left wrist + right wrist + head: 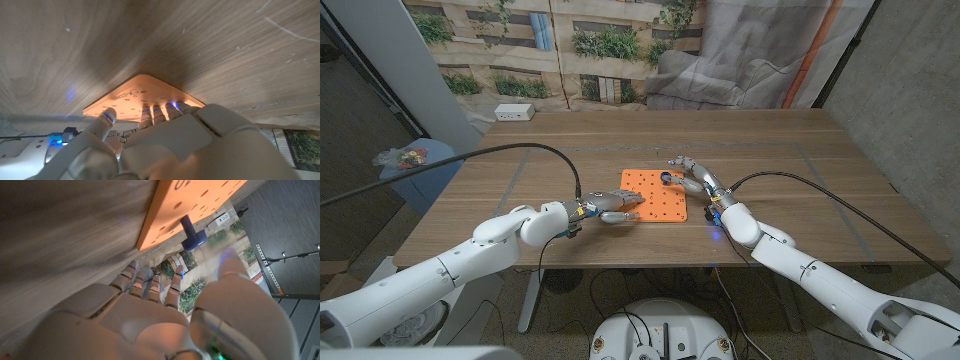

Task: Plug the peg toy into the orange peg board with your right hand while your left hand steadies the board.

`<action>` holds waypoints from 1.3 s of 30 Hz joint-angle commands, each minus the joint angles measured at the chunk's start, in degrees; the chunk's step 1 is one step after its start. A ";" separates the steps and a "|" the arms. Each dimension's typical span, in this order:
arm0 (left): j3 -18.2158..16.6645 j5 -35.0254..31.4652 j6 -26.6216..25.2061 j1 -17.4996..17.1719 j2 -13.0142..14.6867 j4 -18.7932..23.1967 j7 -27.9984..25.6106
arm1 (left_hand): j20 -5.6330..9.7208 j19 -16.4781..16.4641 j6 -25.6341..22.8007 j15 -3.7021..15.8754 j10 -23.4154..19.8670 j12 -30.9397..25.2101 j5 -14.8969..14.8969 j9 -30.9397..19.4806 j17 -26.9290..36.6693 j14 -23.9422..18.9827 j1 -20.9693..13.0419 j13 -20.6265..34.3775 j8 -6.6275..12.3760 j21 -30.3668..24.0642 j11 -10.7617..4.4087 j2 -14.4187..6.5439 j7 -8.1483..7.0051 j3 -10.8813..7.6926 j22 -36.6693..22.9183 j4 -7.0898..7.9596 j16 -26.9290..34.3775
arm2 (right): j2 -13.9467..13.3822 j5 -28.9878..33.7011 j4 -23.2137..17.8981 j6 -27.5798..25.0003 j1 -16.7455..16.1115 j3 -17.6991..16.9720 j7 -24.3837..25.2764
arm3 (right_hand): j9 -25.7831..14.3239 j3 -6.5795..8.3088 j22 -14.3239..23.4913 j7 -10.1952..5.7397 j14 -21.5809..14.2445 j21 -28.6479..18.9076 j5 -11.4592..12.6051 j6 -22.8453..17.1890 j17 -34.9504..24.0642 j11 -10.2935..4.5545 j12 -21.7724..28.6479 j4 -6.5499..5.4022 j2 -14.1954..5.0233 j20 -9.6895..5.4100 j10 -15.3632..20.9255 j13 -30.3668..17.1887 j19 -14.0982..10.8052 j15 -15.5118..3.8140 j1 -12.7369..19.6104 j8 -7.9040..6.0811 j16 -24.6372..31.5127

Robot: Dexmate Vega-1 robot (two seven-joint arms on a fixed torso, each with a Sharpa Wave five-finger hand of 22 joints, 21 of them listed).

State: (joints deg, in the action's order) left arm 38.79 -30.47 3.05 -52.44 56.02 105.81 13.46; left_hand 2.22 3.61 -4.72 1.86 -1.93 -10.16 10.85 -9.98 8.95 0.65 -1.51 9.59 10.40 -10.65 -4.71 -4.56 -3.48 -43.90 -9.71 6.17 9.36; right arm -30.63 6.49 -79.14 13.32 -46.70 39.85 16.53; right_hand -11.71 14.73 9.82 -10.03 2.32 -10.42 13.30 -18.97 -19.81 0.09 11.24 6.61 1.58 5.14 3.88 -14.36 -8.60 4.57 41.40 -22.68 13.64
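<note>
Left arm (pixel 470 250), lower left, and right arm (pixel 820 275), lower right: glossy white shells; pale segmented hands; black cables; blue fingertip lights.

The left robot hand (pixel 612 210) is lying over the near left part of the orange board (pixel 665 206), blocking that side, while the blue peg (pixel 666 178) is standing near the board's far edge with the right robot hand (pixel 692 176) crowding in just beside it. Bare counter (pixel 770 140) is lying open all around the board, and a white power strip (pixel 514 113) is sitting well apart at the far left edge.
</note>
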 commanded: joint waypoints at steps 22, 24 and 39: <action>-0.36 0.71 1.64 0.50 0.29 -1.41 0.53 | 7.88 -0.69 -0.65 4.32 -2.70 -0.43 -0.21 -0.10 0.55 -2.20 -0.19 0.31 0.32 -0.55 0.61 -4.90 0.14 -0.26 -0.27 -0.14 0.62 | -7.49 10.36 -11.93 -7.15 -0.83 -0.39 -1.64 | 1.20 -1.21 -0.08 0.38 2.39 -0.37 0.83 6.73 0.78 -2.91 1.44 -1.92 -1.10 -3.53 2.31 1.00 2.36 -4.60 -7.74 6.74 -0.87; -0.36 0.66 1.58 0.56 0.39 -1.29 0.79 | 7.87 -0.72 -0.68 4.32 -2.68 -0.42 -0.21 -0.10 0.55 -2.21 -0.17 0.31 0.34 -0.56 0.57 -4.90 0.12 -0.26 -0.27 -0.12 0.63 | -8.18 11.88 -13.05 -7.75 -1.03 -0.28 -1.58 | 1.24 -1.25 -0.09 0.31 2.25 -0.41 0.80 6.81 0.90 -3.28 1.46 -1.96 -1.20 -3.80 2.52 1.10 2.27 -4.73 -8.01 6.98 -0.84; -0.80 0.80 1.06 0.26 0.62 -1.10 0.39 | 7.84 -0.79 -0.80 4.32 -2.84 -0.47 -0.21 -0.10 0.56 -2.34 -0.14 0.31 0.37 -0.59 0.51 -4.88 0.14 -0.26 -0.27 -0.10 0.68 | -10.83 19.88 -17.12 -9.64 -0.42 0.77 -3.45 | 1.41 -1.61 -0.14 0.70 0.37 -1.04 -0.06 6.61 1.92 -4.72 1.34 -2.87 -2.91 -5.46 4.06 2.13 -0.17 -7.39 -11.14 8.77 -0.33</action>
State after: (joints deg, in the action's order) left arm 38.26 -29.76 4.36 -52.25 56.57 104.85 13.47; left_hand 2.35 3.48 -4.85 1.99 -1.93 -10.16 10.85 -9.98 8.92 0.76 -1.51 9.59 10.40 -10.80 -4.72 -4.56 -3.60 -43.90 -9.71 6.17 9.37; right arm -39.52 20.04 -93.21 5.37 -47.47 39.87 14.28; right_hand -10.12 12.91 9.60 -9.50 2.94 -11.09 13.52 -12.35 -17.88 -4.22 12.36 4.22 -1.01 -0.02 7.20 -12.24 -8.24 -1.98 30.68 -14.19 12.80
